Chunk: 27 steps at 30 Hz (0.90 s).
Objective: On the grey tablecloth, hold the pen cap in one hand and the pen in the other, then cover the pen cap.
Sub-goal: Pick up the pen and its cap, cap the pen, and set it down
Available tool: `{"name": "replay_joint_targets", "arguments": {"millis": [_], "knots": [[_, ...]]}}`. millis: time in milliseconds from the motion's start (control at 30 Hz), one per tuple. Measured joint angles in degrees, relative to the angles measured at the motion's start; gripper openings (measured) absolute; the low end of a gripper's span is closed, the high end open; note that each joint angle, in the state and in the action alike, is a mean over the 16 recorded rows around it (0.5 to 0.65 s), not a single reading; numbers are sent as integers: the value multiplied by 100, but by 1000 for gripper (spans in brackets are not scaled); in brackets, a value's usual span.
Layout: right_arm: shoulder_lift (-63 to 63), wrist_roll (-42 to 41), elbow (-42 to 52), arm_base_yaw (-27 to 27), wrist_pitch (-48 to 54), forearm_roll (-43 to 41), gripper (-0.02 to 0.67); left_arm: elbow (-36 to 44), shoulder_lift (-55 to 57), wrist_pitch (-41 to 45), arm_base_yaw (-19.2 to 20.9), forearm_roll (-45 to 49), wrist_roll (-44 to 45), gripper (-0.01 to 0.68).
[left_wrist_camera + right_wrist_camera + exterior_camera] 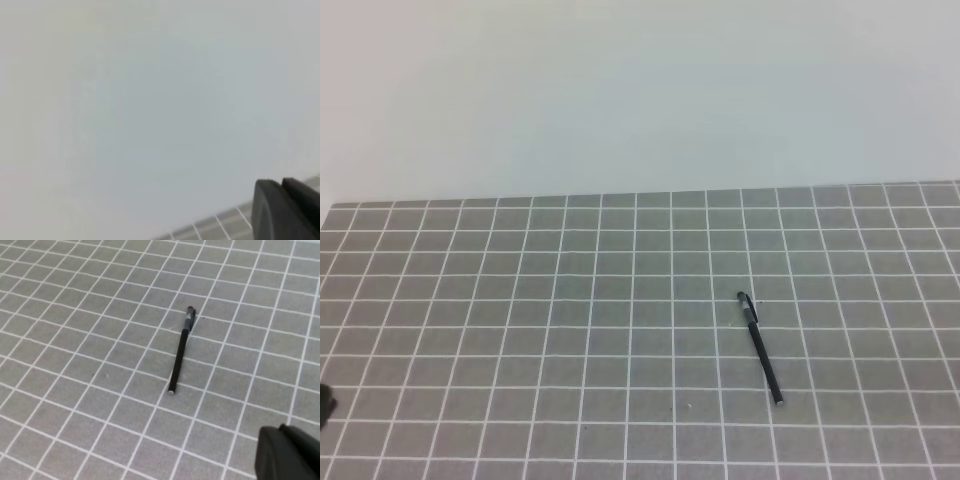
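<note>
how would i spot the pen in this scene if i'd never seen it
Look at the grey tablecloth with its white grid, right of centre. The pen lies there slanted, a thin black stick with its cap on the far end, the only object on the cloth.

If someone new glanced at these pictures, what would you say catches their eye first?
Most likely the pen, a thin black stick lying alone, right of centre on the grey tablecloth, apparently with the pen cap already on its far end. Next, the cloth's regular white grid. Both tools sit at the edges: the right tool low in its wrist view, well short of the pen.
</note>
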Motion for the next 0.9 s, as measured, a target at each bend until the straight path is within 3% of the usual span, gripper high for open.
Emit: {"name": "replay_joint_targets", "arguments": {"millis": [267,500,633,900], "knots": [[-474,-173,61,-791,-26,-226,-2,9,-483,-244,331,52,-7,1],[-1425,-266,538,-1759,-152,-522,-3,266,-949,-655,812,269,-818,1],[-2091,-244,1084,-2081,-487,-634,-3,540,-1315,-370,1212,1167,-1652,1],[-3176,-168,2216,-2205,-1038,-584,-3,1032,-1874,1347,1808,3907,-3881,1]]}}
